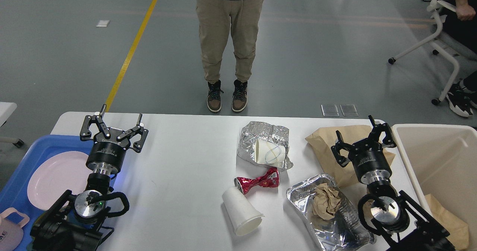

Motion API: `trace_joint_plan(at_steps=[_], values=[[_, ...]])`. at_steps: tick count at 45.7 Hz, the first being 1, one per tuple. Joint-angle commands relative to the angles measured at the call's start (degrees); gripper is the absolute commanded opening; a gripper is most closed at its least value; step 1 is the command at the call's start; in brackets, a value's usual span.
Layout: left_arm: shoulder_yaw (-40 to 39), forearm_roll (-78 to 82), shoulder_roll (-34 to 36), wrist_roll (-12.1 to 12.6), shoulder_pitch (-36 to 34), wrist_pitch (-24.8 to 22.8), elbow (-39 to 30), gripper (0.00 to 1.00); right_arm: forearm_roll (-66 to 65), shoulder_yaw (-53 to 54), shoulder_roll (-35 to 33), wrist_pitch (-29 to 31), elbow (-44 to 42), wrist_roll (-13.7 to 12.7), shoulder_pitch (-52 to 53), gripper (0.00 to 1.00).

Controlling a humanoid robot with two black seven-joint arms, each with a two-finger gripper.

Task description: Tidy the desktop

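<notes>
Head view: beige bin (436,158) cut off.

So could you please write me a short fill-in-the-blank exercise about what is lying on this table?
1. The crushed can is coloured ____.
2. The pink plate lies in the ____ tray.
3. The crumpled brown paper sits in a ____ container.
4. Both the left pincer and right pincer are ____.

Missing words: red; blue; foil; open

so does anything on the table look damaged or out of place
Yes. A red can lies crushed at mid-table, a white paper cup lies tipped on its side in front of it, and another cup rests on crumpled foil. A dented foil tray holds wadded brown paper.
</notes>
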Motion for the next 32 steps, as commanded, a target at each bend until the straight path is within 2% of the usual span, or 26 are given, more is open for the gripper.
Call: trace_joint_plan(at_steps=[1,14,18,32], values=[[0.15,-0.52,-0.43,0.08,-0.38,-0.31,0.56,0.96,-0.07,0.00,-0.04,0.00,-0.01,0.00,0.02,1.00],[0.68,-0.52,-0.52,-0.10,-0.47,-0.57,0.73,0.96,-0.07,0.00,-0.04,0.00,-0.09,0.00,0.02,1.00],[0.76,0.01,-0.52,-1.15,-0.39,-0.40,0.73,0.96,0.02,0.00,-0.04,0.00,-0.09,0.00,0.02,1.00],[2.35,2.65,3.17,-1.68,-0.38,-1.71,1.78,0.96,0.02,0.00,-0.04,0.00,-0.18,0.00,0.02,1.00]])
